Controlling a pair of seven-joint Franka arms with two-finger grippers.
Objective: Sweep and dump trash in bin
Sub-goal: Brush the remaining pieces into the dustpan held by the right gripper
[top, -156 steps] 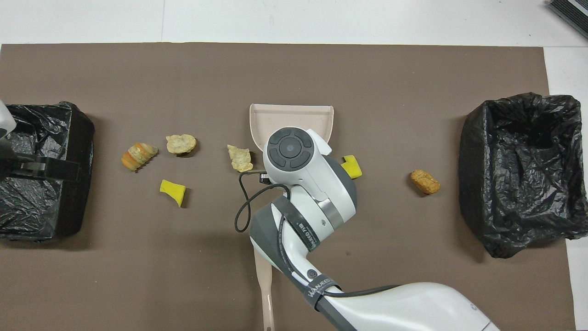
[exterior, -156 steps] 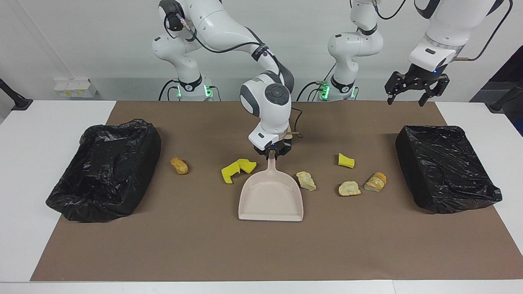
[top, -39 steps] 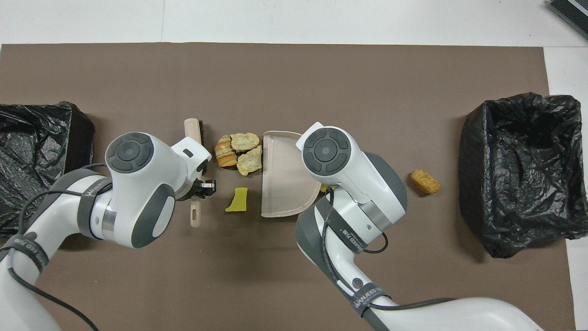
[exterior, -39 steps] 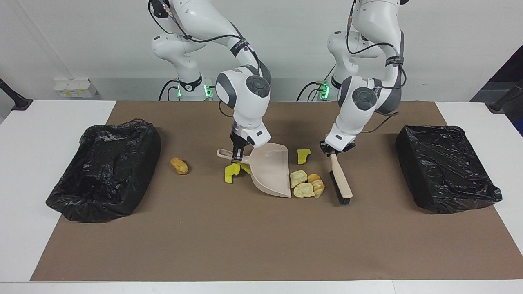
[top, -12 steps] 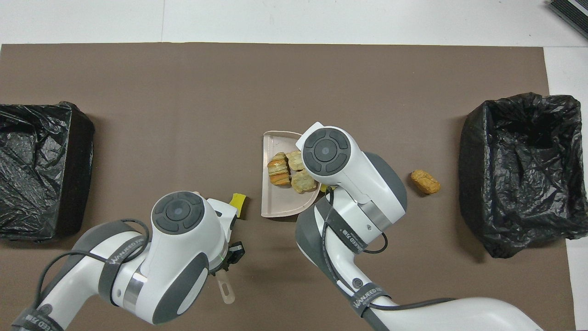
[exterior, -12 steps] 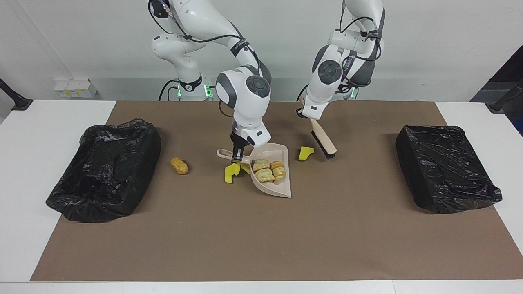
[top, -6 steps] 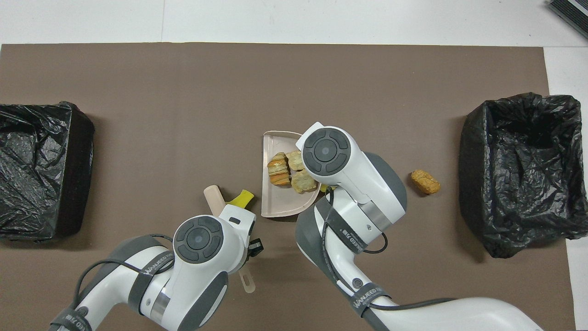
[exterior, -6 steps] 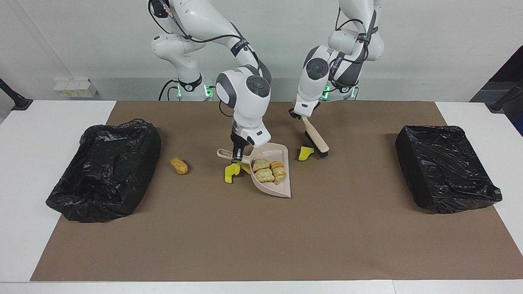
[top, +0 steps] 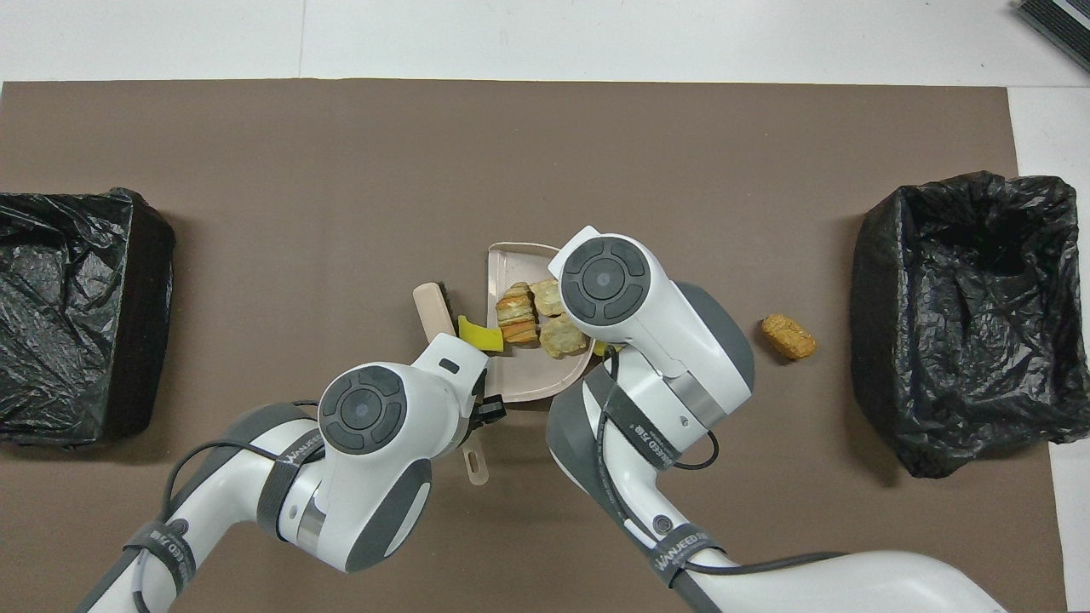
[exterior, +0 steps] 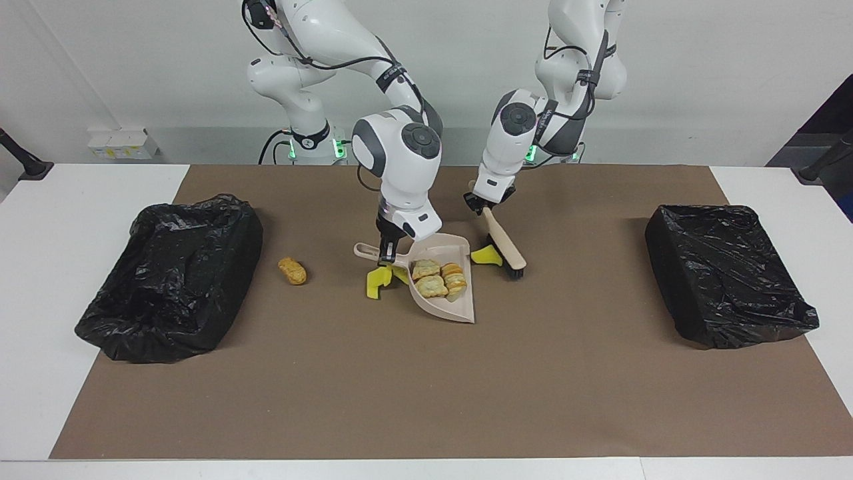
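Now L gripper, clamped on brush, has pushed yellow scrap to dustpan lip; R gripper grips pan handle. Bread chunks in pan; nugget and second yellow scrap left.

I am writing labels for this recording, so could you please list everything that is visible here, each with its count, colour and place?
Bread-like chunks: three, pale beige to golden, in the dustpan.
Yellow sponge piece: one, at the dustpan's open edge, against the brush.
Second yellow sponge piece: one, on the mat under the dustpan's handle.
Nugget: one, golden-brown, on the mat between the dustpan and the bin at the right arm's end.
Dustpan: one, beige, mid-mat, tilted.
Brush: one, beige with dark bristles, beside the dustpan.
Bins: two, black-bagged, one at each end of the table.
Mat: one, brown, on the white table.
Right gripper: shut on the dustpan's handle.
Left gripper: shut on the brush's handle.
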